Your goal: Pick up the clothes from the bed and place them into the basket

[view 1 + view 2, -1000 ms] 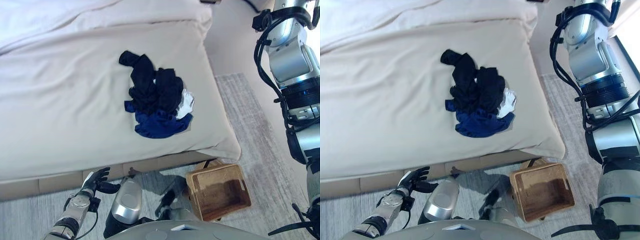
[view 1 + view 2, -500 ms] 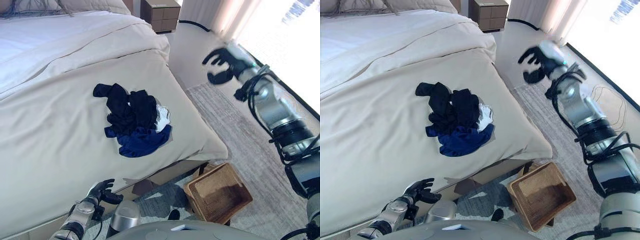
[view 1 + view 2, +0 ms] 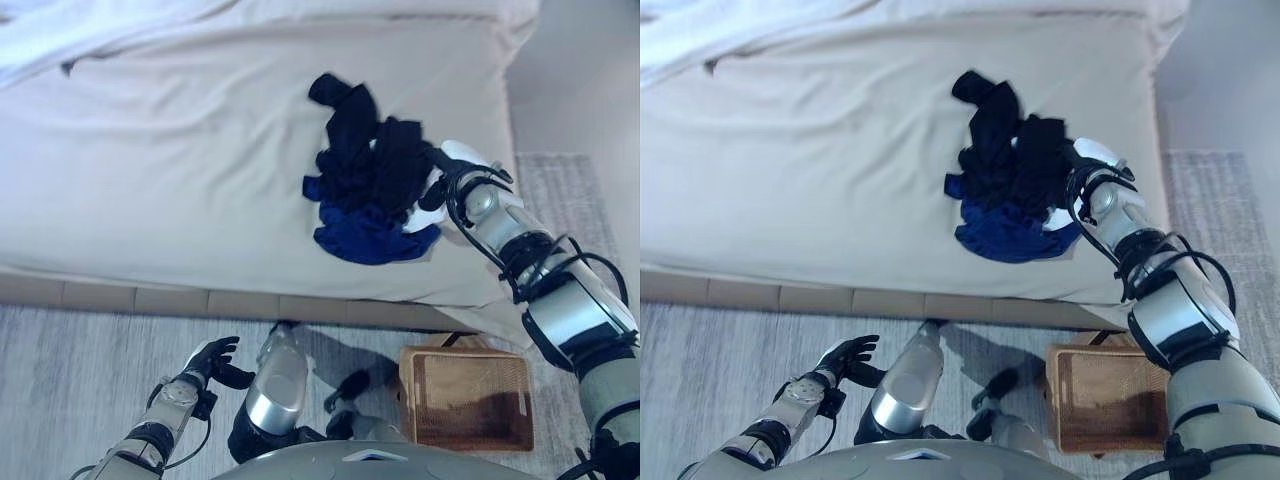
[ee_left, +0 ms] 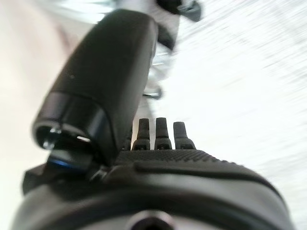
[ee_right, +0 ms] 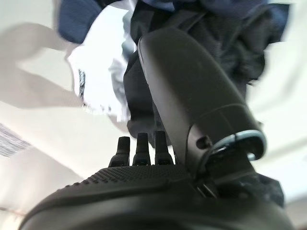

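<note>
A pile of clothes (image 3: 368, 188), black on top with a blue piece at the front and a white piece at its right, lies near the right side of the beige bed (image 3: 150, 150). My right hand (image 3: 446, 174) is at the pile's right edge, fingers straight and held open above the cloth. In the right wrist view the hand (image 5: 144, 191) points at the black clothes (image 5: 230, 43) and the white garment (image 5: 96, 72). My left hand (image 3: 208, 357) hangs low over the floor, open and empty. The wicker basket (image 3: 466, 351) stands on the floor below the bed's corner.
The bed's wooden base (image 3: 150, 300) runs along the floor in front of me. A grey rug (image 3: 560, 190) lies to the right of the bed, under the basket.
My right arm has come down from the air beside the bed, and its hand is now at the clothes pile. The camera has shifted. The left hand stays low.
</note>
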Motion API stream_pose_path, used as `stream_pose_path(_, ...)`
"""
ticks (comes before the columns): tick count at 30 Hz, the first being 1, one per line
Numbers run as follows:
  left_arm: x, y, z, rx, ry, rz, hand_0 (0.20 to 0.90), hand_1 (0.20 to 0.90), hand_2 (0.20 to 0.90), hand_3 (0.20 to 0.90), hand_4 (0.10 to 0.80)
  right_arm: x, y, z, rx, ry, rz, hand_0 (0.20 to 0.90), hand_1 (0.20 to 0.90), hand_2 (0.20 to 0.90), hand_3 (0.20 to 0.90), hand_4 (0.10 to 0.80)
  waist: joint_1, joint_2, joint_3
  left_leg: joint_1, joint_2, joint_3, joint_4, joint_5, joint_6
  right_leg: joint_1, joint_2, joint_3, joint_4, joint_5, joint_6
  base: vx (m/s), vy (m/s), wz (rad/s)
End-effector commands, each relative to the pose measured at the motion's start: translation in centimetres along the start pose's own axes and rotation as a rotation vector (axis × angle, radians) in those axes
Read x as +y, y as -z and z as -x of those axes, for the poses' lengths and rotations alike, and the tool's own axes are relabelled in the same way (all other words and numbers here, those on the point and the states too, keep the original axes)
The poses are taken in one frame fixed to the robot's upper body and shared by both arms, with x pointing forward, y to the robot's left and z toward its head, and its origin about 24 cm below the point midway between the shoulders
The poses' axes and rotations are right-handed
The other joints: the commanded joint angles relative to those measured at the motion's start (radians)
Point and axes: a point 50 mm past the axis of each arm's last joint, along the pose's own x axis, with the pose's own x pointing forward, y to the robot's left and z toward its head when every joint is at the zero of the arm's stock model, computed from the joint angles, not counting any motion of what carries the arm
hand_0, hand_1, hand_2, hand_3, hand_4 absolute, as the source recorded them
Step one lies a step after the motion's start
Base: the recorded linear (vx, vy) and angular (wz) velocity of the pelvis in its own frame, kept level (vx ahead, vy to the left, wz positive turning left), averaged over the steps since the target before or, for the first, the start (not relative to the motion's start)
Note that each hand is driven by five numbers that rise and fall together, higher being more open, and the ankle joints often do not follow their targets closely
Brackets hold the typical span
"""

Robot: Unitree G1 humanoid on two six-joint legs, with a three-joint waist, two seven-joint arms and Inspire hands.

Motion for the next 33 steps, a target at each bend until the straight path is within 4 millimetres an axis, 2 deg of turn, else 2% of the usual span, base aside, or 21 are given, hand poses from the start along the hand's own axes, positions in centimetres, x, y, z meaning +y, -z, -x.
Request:
stream_pose_path(1, 1.3, -0.5, 0.2, -0.069, -0.037, 0.030, 0.900, 0.900, 0.900, 0.900, 0.800, -6.5, -3.0, 0.0, -0.055, 0.270, -0.031, 0.900, 0.900, 0.900, 0.900, 0.800, 0.012, -0.036, -0.005, 0.029, -0.031, 0.079, -0.010, -0.086, 0.094, 0.024, -0.036, 0.018, 0.135, -0.051, -0.002, 0.111, -0.009, 0.20)
stream_pose_path(6, 1.9, -1.1, 0.2, -0.103, -0.034, 0.045, 0.900, 0.900, 0.900, 0.900, 0.800, -6.4, -1.6, -0.3, 0.077, 0.257, -0.039, 0.900, 0.900, 0.900, 0.900, 0.800, 0.037, -0.031, 0.018, 0.004, -0.035, 0.073, -0.002, -0.082, 0.098, 0.008, -0.050, -0.002, 0.163, -0.053, 0.001, 0.025, 0.060, 0.11)
stream_pose_path(9, 1.7, -2.9, 0.0, -0.181, -0.009, 0.077, 0.900, 0.900, 0.900, 0.900, 0.800, -6.5, -0.1, -0.2, 0.211, 0.218, -0.005, 0.900, 0.900, 0.900, 0.900, 0.800, 0.056, -0.016, 0.042, -0.024, -0.037, 0.071, -0.020, -0.062, 0.102, -0.027, -0.067, -0.026, 0.189, -0.054, 0.008, 0.011, 0.079, 0.04)
stream_pose_path(13, 1.2, -4.8, -0.1, -0.254, 0.024, 0.081, 0.900, 0.900, 0.900, 0.900, 0.800, -7.4, 0.6, -0.1, 0.260, 0.222, 0.043, 0.900, 0.900, 0.900, 0.900, 0.800, 0.066, 0.001, 0.071, -0.059, -0.046, 0.062, -0.018, -0.049, 0.104, -0.068, -0.086, -0.051, 0.224, -0.058, 0.012, 0.009, 0.046, 0.13)
stream_pose_path(15, 0.8, -5.7, 0.0, -0.291, 0.035, 0.079, 0.900, 0.900, 0.900, 0.900, 0.800, -8.0, 0.5, 0.0, 0.258, 0.238, 0.055, 0.900, 0.900, 0.900, 0.900, 0.800, 0.071, 0.010, 0.099, -0.087, -0.048, 0.059, -0.006, -0.046, 0.104, -0.098, -0.096, -0.061, 0.242, -0.057, 0.016, -0.005, 0.028, 0.15)
stream_pose_path(18, 0.6, -5.6, 0.1, -0.297, 0.042, 0.087, 0.900, 0.900, 0.900, 0.900, 0.800, -8.3, 0.1, 0.0, 0.247, 0.231, 0.087, 0.900, 0.900, 0.900, 0.900, 0.800, 0.070, 0.013, 0.099, -0.128, -0.047, 0.054, 0.011, -0.047, 0.104, -0.140, -0.095, -0.060, 0.254, -0.057, 0.019, -0.008, 0.021, 0.13)
stream_pose_path(19, 0.4, -5.5, 0.1, -0.300, 0.042, 0.088, 0.900, 0.900, 0.900, 0.900, 0.800, -8.3, -0.3, -0.1, 0.241, 0.222, 0.107, 0.672, 0.672, 0.672, 0.634, 0.534, 0.070, 0.013, 0.099, -0.154, -0.047, 0.050, 0.022, -0.047, 0.105, -0.166, -0.094, -0.060, 0.262, -0.055, 0.020, -0.001, 0.009, 0.11)
stream_pose_path(21, 0.4, -5.2, 0.2, -0.296, 0.039, 0.089, 0.900, 0.900, 0.900, 0.900, 0.800, -8.3, -1.3, -0.2, 0.205, 0.223, 0.117, 0.479, 0.479, 0.479, 0.409, 0.309, 0.069, 0.011, 0.099, -0.201, -0.044, 0.041, 0.038, -0.048, 0.105, -0.215, -0.090, -0.061, 0.276, -0.051, 0.024, -0.001, -0.003, 0.05)
stream_pose_path(22, 0.4, -5.1, 0.2, -0.295, 0.039, 0.088, 0.900, 0.900, 0.900, 0.900, 0.800, -8.3, -1.7, -0.2, 0.191, 0.221, 0.122, 0.300, 0.300, 0.300, 0.200, 0.100, 0.069, 0.009, 0.099, -0.212, -0.044, 0.039, 0.040, -0.048, 0.105, -0.226, -0.088, -0.062, 0.278, -0.051, 0.025, 0.004, -0.014, 0.04)
stream_pose_path(25, 0.5, -4.9, 0.3, -0.296, 0.039, 0.087, 0.900, 0.900, 0.900, 0.900, 0.800, -8.3, -2.6, -0.2, 0.154, 0.234, 0.115, 0.300, 0.300, 0.300, 0.200, 0.100, 0.065, 0.007, 0.099, -0.237, -0.042, 0.036, 0.045, -0.047, 0.104, -0.254, -0.083, -0.061, 0.281, -0.046, 0.029, 0.000, 0.000, 0.00)
stream_pose_path(29, 0.5, -4.5, 0.5, -0.299, 0.038, 0.099, 0.900, 0.900, 0.900, 0.900, 0.800, -8.9, -5.0, -0.1, 0.003, 0.323, 0.008, 0.300, 0.300, 0.300, 0.200, 0.100, 0.050, -0.001, 0.099, -0.260, -0.036, 0.041, 0.053, -0.054, 0.103, -0.287, -0.075, -0.055, 0.283, -0.040, 0.035, 0.000, 0.000, 0.00)
stream_pose_path(31, 0.5, -4.3, 0.5, -0.299, 0.036, 0.102, 0.900, 0.900, 0.900, 0.900, 0.800, -9.5, -6.1, 0.2, -0.083, 0.401, -0.056, 0.300, 0.300, 0.300, 0.200, 0.100, 0.042, -0.004, 0.099, -0.259, -0.031, 0.046, 0.056, -0.060, 0.102, -0.291, -0.074, -0.050, 0.285, -0.037, 0.037, -0.006, 0.002, -0.02)
stream_pose_path(33, 0.4, -4.0, 0.6, -0.293, 0.025, 0.112, 0.900, 0.900, 0.900, 0.900, 0.800, -10.6, -8.0, 1.1, -0.203, 0.507, -0.154, 0.300, 0.300, 0.300, 0.200, 0.100, 0.026, -0.011, 0.099, -0.247, -0.024, 0.057, 0.061, -0.073, 0.101, -0.290, -0.072, -0.037, 0.289, -0.035, 0.037, -0.007, 0.007, -0.07)
